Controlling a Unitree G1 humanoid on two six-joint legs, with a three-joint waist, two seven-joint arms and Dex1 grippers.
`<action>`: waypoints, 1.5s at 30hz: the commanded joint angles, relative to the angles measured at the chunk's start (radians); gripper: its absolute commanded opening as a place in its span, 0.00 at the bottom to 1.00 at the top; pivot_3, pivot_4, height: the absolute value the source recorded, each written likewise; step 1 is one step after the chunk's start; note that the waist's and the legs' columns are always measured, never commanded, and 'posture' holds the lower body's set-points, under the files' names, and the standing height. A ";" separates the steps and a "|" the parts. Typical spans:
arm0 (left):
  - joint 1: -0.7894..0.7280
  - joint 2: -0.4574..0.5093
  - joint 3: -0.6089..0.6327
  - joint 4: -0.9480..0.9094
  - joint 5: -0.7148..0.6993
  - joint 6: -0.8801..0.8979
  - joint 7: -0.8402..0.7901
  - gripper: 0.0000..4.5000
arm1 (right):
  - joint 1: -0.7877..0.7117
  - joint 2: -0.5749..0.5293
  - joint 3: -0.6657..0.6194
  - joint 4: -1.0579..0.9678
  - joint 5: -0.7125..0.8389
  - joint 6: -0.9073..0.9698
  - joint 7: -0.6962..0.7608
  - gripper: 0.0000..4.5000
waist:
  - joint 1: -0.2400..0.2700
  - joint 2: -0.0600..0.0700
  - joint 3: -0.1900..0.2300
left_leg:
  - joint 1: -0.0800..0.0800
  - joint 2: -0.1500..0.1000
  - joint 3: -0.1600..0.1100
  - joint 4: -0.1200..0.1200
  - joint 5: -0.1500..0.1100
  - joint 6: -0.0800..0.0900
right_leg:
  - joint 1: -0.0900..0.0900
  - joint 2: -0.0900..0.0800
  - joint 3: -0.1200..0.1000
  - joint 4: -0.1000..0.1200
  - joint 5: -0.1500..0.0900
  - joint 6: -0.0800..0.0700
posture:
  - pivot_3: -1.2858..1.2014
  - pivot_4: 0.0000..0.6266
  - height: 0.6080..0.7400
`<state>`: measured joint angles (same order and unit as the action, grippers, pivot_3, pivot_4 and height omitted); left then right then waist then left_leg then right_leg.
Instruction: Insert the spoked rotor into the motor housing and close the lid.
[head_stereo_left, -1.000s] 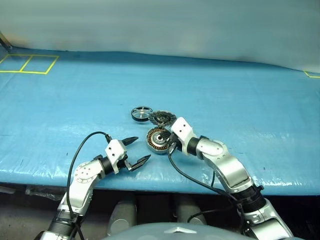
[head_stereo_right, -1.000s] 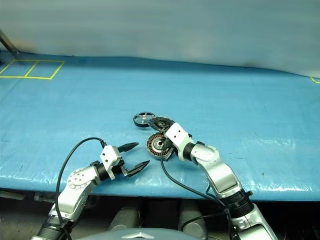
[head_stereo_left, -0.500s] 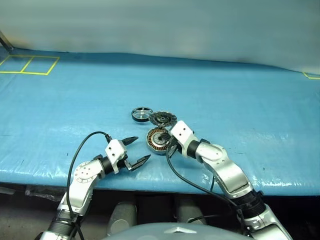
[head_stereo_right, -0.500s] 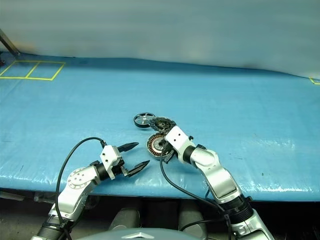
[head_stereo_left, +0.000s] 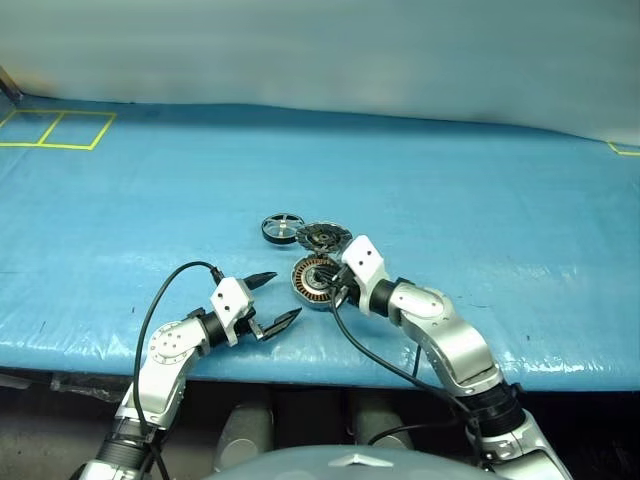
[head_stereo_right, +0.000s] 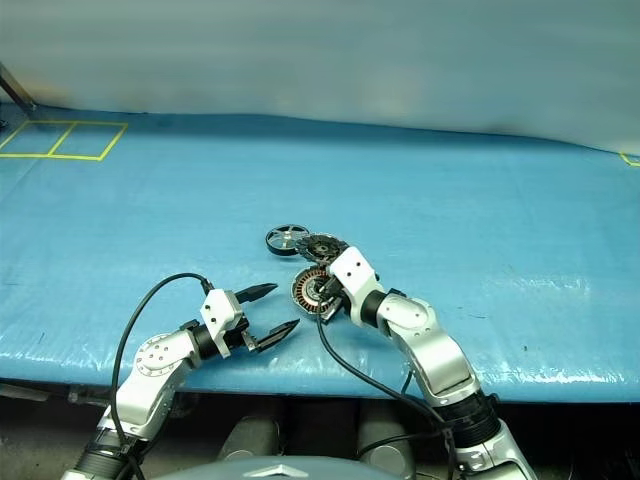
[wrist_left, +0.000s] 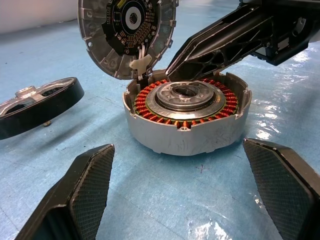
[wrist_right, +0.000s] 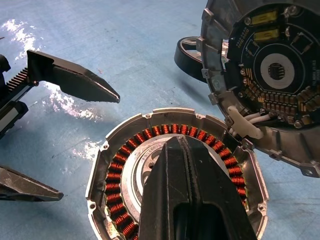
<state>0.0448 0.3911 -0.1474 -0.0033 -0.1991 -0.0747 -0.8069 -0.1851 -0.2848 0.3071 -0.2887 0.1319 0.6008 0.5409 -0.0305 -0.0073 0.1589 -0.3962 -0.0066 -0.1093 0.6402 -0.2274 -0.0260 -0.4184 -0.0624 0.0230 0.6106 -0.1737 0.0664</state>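
Since the earlier frame the right gripper (head_stereo_left: 342, 290) has edged left over the housing (head_stereo_left: 315, 280).

Head view: left gripper (head_stereo_left: 268, 300) spread, empty, near the housing.

Left wrist: rotor (wrist_left: 35, 102) beside housing, lid (wrist_left: 127, 35) upright.

Right wrist: fingers (wrist_right: 192, 200) clenched, empty; I'd lift clear, then grasp the rotor's rim.

Bright, even overhead light; white glare patches on the blue table cover (wrist_left: 260, 135), wrist views sharp, shadows soft

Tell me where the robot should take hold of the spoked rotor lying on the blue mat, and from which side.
Probably grip the spoked rotor across its dark rim, coming down from above. It lies tilted on the blue mat, so its edge nearer the housing sits raised, and the open lid stands right beside it toward the motor housing. The open left gripper looks best placed; the right gripper is shut over the housing.
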 joint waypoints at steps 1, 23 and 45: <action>-0.002 -0.001 0.006 -0.008 0.000 -0.019 0.005 1.00 | -0.016 0.000 0.005 0.018 -0.003 -0.017 0.006 0.00 | 0.000 0.000 0.000 | 0.000 0.000 0.000 0.000 0.000 0.000 | 0.000 0.000 0.000 0.000 0.000 0.000 | 0.52 0.24 1.00; -0.031 -0.018 0.044 -0.020 -0.012 0.002 0.073 1.00 | -0.009 0.035 -0.063 -0.011 0.104 -0.030 0.044 0.00 | -0.003 0.000 0.001 | 0.001 0.000 0.000 -0.001 0.000 0.000 | 0.000 0.000 0.000 0.000 0.000 0.000 | 0.52 0.24 1.00; -0.688 0.246 -0.120 0.259 0.227 0.199 -0.150 0.56 | 0.185 -0.112 -0.143 -0.234 0.197 0.005 0.029 0.00 | -0.004 -0.002 0.006 | 0.000 0.000 0.000 -0.002 0.000 0.000 | 0.000 0.001 -0.001 -0.001 0.000 0.000 | 0.52 0.24 1.00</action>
<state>-0.5834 0.6260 -0.2367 0.1996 -0.0076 0.1539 -0.8999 -0.0030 -0.4004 0.1837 -0.4743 0.3190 0.6150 0.5830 -0.0343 -0.0098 0.1652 -0.3964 -0.0068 -0.1100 0.6377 -0.2272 -0.0260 -0.4186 -0.0616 0.0221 0.6100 -0.1742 0.0661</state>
